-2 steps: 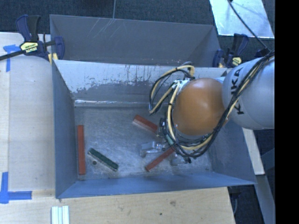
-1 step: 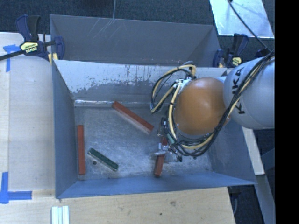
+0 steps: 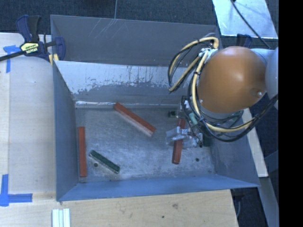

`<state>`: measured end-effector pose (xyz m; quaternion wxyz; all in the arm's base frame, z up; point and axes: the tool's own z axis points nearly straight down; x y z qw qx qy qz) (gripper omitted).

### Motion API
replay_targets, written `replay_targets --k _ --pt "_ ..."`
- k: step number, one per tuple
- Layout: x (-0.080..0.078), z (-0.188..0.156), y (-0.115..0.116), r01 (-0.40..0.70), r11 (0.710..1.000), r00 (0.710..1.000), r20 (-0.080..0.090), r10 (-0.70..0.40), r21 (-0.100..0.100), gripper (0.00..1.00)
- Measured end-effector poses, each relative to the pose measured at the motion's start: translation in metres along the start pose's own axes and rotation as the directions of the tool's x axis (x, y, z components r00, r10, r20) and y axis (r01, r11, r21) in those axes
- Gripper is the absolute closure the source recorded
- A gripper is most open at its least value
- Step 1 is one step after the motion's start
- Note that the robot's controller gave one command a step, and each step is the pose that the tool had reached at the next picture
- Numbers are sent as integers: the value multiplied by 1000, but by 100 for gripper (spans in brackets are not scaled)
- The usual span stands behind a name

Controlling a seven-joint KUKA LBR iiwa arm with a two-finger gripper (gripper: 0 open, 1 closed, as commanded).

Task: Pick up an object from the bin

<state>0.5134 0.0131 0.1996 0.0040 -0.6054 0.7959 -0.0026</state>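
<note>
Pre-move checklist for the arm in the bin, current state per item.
1. The gripper sits over the red-brown stick at the right of the floor: ok.
2. The stick's lower end pokes out below the gripper, with nothing on it: ok.
3. Stick lifted off the floor: cannot tell.
4. Neighbours lie apart, all to the left: the reddish block, the dark green bar and the left-wall strip: ok.
5. Room to the bin's right wall: cannot tell.
</note>
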Motion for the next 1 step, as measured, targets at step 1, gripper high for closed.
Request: replay_targets --k 1 --pt "-16 -47 -41 313 950 950 2 -313 -4 100"
